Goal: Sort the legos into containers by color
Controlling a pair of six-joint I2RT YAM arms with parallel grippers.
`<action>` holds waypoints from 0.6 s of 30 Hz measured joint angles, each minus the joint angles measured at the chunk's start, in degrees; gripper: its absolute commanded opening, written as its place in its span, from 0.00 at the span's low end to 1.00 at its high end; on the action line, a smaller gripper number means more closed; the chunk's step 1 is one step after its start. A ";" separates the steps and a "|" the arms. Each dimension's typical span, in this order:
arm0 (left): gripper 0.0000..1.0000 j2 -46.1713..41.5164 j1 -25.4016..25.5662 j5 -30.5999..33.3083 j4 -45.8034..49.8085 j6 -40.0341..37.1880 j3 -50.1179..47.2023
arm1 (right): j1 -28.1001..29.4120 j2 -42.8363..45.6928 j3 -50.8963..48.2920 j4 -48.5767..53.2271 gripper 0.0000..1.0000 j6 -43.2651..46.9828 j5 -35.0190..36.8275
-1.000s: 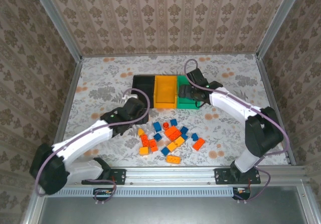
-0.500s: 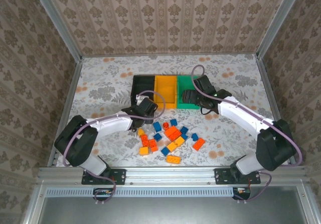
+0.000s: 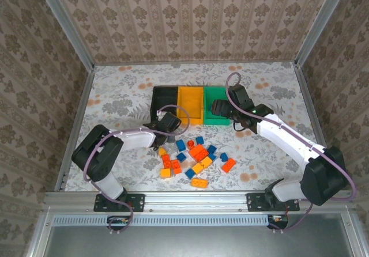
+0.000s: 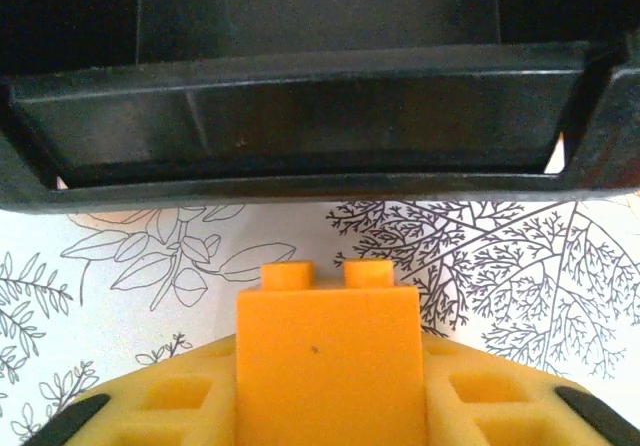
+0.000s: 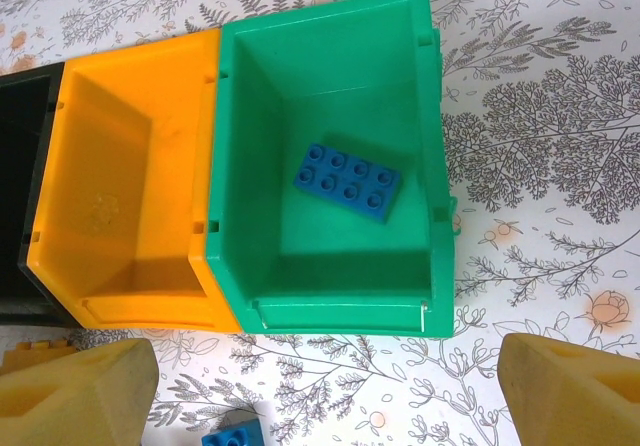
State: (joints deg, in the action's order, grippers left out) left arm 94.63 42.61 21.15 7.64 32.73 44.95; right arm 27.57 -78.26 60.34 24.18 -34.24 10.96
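Brick (image 4: 327, 361) is held by its flat sides in left gripper (image 3: 168, 123): light, rigid, likely slick. Right gripper (image 5: 335, 391) is spread wide.

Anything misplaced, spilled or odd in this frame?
Nothing spilled or damaged. One blue brick lies in the green bin; the left gripper grips a yellow-orange brick facing the black bin, not the orange bin.

Top camera looks down from behind — wrist cameras sit close, sharing the black bin (image 4: 300, 126).
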 measured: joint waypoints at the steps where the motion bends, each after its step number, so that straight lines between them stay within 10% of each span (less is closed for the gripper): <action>1: 0.31 -0.35 0.04 -0.17 0.00 0.13 -0.13 | 0.00 0.00 -0.02 -0.02 0.89 0.00 0.02; 11: 0.29 -17.97 -0.48 -1.88 9.18 0.31 3.58 | -0.11 0.00 -2.12 -0.87 0.89 -0.48 0.17; 18: 0.28 -9.57 -9.55 -6.49 11.28 -1.09 18.40 | -0.31 0.00 -3.26 -0.92 0.89 -0.92 0.17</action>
State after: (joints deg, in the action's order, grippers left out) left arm 85.06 33.06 14.66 18.92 31.64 63.35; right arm 27.27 -78.26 57.08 23.27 -35.16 11.14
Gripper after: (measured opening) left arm 0.343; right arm 0.895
